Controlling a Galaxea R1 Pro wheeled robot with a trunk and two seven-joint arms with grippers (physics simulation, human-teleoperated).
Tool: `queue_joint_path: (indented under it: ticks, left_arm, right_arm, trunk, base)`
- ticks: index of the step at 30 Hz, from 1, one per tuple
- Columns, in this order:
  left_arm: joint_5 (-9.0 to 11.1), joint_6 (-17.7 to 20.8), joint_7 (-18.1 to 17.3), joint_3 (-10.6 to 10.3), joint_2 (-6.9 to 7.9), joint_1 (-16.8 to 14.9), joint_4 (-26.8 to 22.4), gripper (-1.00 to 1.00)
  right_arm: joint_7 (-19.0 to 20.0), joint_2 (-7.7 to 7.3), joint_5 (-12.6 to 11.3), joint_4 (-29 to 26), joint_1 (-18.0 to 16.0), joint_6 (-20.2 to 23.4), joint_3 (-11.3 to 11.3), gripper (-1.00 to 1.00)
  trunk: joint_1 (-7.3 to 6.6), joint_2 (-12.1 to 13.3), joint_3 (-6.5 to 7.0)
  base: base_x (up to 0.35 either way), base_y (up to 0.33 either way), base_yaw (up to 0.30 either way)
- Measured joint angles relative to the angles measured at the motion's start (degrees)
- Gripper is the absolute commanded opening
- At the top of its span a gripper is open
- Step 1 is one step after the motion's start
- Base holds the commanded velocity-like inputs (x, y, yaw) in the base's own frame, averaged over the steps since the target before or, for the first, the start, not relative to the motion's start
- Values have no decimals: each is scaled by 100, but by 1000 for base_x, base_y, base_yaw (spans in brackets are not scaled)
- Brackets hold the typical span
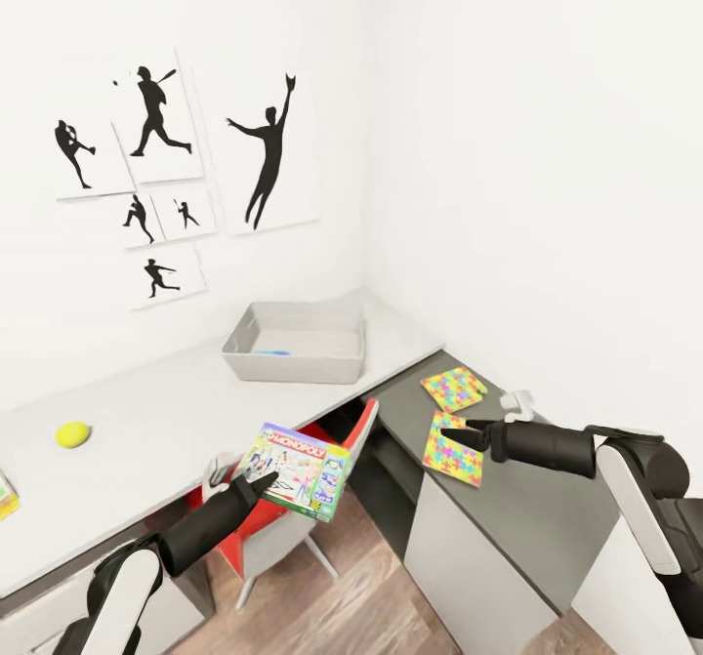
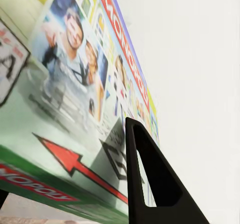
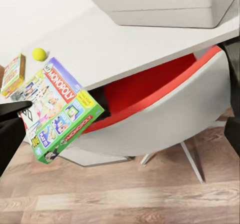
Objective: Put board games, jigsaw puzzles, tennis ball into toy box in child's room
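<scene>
My left gripper [image 1: 244, 484] is clamped on a Monopoly board game [image 1: 296, 470], holding it tilted in the air just off the front edge of the white desk [image 1: 146, 440], above the red-and-white chair [image 1: 293, 518] tucked under that desk. In the left wrist view one black finger [image 2: 150, 184] lies against the box's printed face [image 2: 75, 94]. From the right wrist view I see the same box [image 3: 57, 109] slanting down past the desk edge [image 3: 125, 49], with the chair's red seat [image 3: 150, 89] behind it.

The toy box [image 1: 293, 357] sits on the desk toward the room corner, well apart from the held game; something small and blue lies inside it, too little of it visible for me to name. The tennis ball [image 1: 72, 433] rests on the desk far from the toy box, toward the opposite end. In the right wrist view a second flat, colourful box [image 3: 13, 74] lies on the desk just beside the ball [image 3: 39, 54].

The two jigsaw puzzles lie on the lower grey side table [image 1: 547, 528] to the right of the desk: one [image 1: 454, 388] nearer the toy box, the other [image 1: 452, 451] just in front of it, close to my right gripper [image 1: 459, 432]. That gripper hovers over the nearer puzzle's edge; I cannot tell whether its fingers are apart or together.
</scene>
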Motion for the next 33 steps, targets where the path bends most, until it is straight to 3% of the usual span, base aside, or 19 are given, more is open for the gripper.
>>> queue_joint_path:
  ticks: [12, 26, 33]
  left_arm:
    - [-2, -6, -10, -20, 0, 5, 1, -100]
    - [-37, -7, -13, -50, -6, 5, -5, -100]
    - [-23, -19, -13, -51, -8, 4, -7, -100]
  right_arm:
    - [3, -1, 1, -1, -1, 15, -1, 100]
    - [4, -1, 8, -3, -1, 10, -3, 100]
    - [4, -1, 9, -3, -1, 12, -6, 100]
  trunk:
    - [-1, 0, 0]
    - [-1, 0, 0]
    - [1, 0, 0]
  base:
    - [277, 135, 213]
    - [324, 31, 29]
    - [171, 4, 3]
